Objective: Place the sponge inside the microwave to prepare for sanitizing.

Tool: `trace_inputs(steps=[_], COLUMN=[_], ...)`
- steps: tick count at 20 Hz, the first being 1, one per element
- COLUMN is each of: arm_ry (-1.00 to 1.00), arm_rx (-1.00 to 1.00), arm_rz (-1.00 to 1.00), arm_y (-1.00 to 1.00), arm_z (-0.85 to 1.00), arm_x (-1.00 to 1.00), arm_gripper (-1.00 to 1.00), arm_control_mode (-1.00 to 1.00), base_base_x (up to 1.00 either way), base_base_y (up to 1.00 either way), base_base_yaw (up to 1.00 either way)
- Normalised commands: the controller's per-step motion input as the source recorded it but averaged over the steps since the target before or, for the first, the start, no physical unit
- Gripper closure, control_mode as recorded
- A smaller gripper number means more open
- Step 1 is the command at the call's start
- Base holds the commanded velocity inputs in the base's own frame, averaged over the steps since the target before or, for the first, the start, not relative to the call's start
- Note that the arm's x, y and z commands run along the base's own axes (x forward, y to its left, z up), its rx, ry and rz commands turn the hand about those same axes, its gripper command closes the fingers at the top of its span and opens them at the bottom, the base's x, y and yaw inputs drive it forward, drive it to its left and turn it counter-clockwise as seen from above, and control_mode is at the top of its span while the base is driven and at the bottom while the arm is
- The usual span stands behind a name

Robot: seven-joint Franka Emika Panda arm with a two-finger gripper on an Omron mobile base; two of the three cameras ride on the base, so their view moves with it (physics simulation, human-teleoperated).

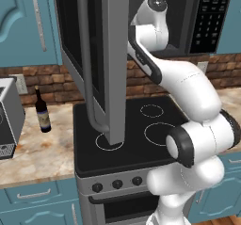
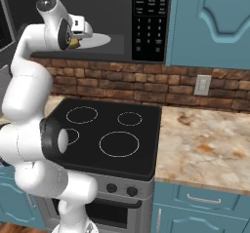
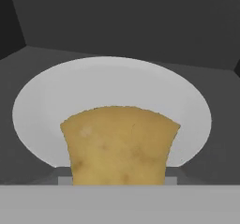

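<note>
Sponge (image 3: pixel 119 145), held between the gripper (image 2: pixel 74 41) fingers at bottom centre of the hand view, hangs just before the white plate (image 3: pixel 112 78) inside the microwave (image 2: pixel 146 22).

counted around the stove (image 1: pixel 141 139): one microwave (image 1: pixel 94 54) above, one sponge (image 3: pixel 119 145), one white plate (image 3: pixel 112 92), four burner rings, one bottle (image 1: pixel 43 111) left, one outlet (image 2: pixel 201 85) right.
</note>
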Motion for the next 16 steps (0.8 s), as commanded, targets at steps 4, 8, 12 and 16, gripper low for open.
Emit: trace_inputs(steps=[4, 8, 12, 16], arm_ry=[0.09, 0.10, 0.05, 0.01], arm_rx=[0.00, 0.00, 0.00, 0.00], arm_rz=[0.00, 0.00, 0.00, 0.00], arm_y=[0.26, 0.28, 0.18, 0.03], arm_z=[-0.06, -0.05, -0.02, -0.08], arm_x=[0.56, 0.60, 0.67, 0.62], arm_gripper=[1.00, 1.00, 1.00, 1.00], arm_control_mode=[-1.00, -1.00, -1.00, -1.00], base_base_x=[0.00, 0.00, 0.00, 0.00], base_base_y=[0.00, 0.00, 0.00, 0.00], base_base_yaw=[0.00, 0.00, 0.00, 0.00])
